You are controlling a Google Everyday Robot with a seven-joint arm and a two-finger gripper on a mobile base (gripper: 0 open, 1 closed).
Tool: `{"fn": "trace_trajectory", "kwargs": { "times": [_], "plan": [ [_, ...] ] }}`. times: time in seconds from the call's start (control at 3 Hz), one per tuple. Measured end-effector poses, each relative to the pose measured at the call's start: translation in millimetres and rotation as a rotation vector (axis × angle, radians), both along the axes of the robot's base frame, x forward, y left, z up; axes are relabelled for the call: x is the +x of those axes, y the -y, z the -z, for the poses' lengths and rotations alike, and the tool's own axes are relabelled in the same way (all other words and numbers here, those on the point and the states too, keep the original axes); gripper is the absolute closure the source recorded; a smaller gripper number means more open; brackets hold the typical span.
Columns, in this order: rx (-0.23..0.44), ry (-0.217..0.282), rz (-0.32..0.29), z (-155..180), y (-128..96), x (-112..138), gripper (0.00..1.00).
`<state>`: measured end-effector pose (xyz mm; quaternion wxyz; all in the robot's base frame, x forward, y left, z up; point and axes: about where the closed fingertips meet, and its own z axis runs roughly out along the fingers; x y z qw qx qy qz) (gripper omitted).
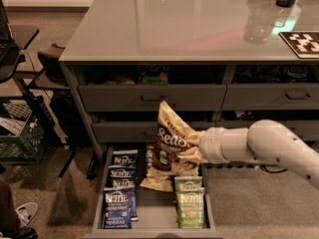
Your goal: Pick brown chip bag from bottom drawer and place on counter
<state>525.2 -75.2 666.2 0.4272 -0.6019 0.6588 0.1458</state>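
The tool (195,151) clamps the brown chip bag (172,138) by its crumpled right edge above the open bottom drawer (149,218) (well below the bench (164,34) top), so the crinkly film may slip free or snag the bench's edge on the way up.
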Motion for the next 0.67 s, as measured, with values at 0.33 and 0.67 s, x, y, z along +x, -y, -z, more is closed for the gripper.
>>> {"fn": "trace_trajectory", "kwargs": {
  "times": [0.33,0.67],
  "plan": [
    [0.015,0.044,0.009,-47.1,-5.2,-4.3,1.00],
    [0.015,0.044,0.009,-47.1,-5.2,-4.3,1.00]
  ]
}}
